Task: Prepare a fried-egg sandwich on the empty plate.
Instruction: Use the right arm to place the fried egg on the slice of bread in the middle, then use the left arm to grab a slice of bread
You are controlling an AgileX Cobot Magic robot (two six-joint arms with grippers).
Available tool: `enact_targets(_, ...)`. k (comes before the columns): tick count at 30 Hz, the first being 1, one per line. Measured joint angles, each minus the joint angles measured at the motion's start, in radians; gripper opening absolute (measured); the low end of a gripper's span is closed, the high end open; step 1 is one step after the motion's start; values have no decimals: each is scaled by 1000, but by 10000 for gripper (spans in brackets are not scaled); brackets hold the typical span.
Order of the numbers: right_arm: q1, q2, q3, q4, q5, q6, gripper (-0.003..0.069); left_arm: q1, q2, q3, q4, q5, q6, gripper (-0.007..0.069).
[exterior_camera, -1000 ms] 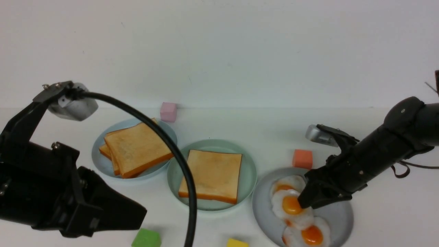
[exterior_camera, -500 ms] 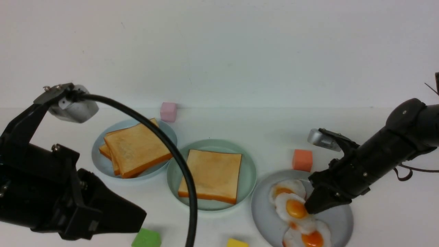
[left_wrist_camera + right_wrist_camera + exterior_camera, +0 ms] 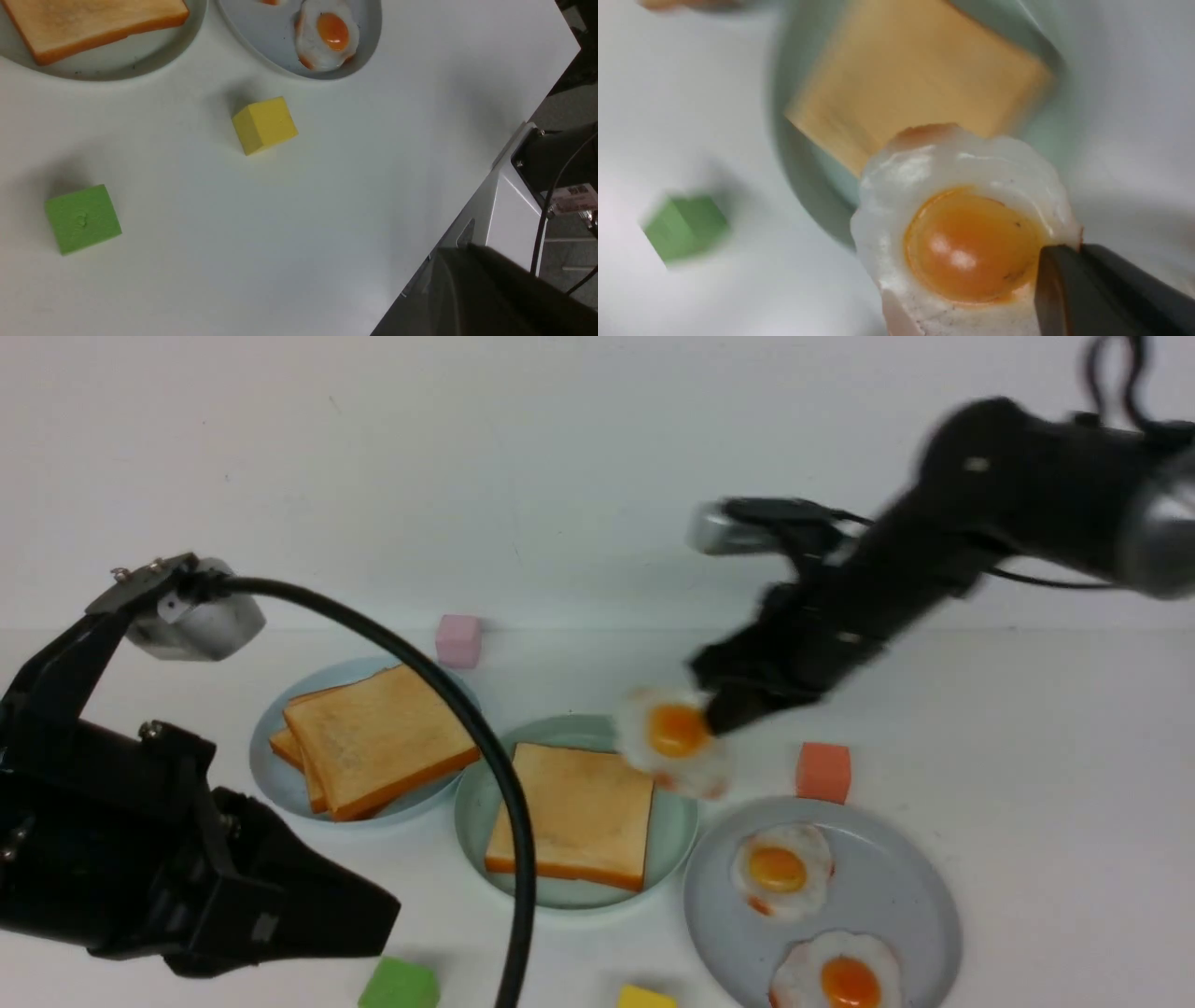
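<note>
Two grippers are seen in the front view. The left gripper (image 3: 364, 910), at lower left, cannot be judged open or closed. The right gripper (image 3: 721, 717), right of centre, is clamped on the edge of a white, orange-yolked toy fried egg (image 3: 674, 739), held in the air above the right rim of the round mint-green plate (image 3: 674, 835). The square golden toast slice (image 3: 574, 812) on it lies below-left of the egg; the right gripper is judged nearer.

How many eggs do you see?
3: the held egg in the right tool, and on the grey plate the farther egg and the nearer egg. None looks hidden.
</note>
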Motion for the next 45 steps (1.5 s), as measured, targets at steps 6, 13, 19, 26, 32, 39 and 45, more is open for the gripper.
enact_targets(6,93,191,-169,-15,-53,63,22,0,0,0,0,-8,-18,31)
enact_targets(13,97,303,-220,-67,-82,132,89,0,0,0,0,-8,-30,44)
enact_targets(19,97,269,-288,-98,19,152,309,0,0,0,-1,-52,-34,54)
enact_targets(26,97,113,-485,-147,266,77,412,0,1,0,-21,-364,-164,64)
enact_targets(32,98,-143,-543,-153,354,64,214,1,108,-8,86,-593,-491,146)
enact_targets(39,98,-380,-274,-167,364,86,-10,87,359,-169,301,-410,-692,324)
enact_targets(45,99,-544,74,-147,324,85,7,242,550,-283,302,-373,-688,395)
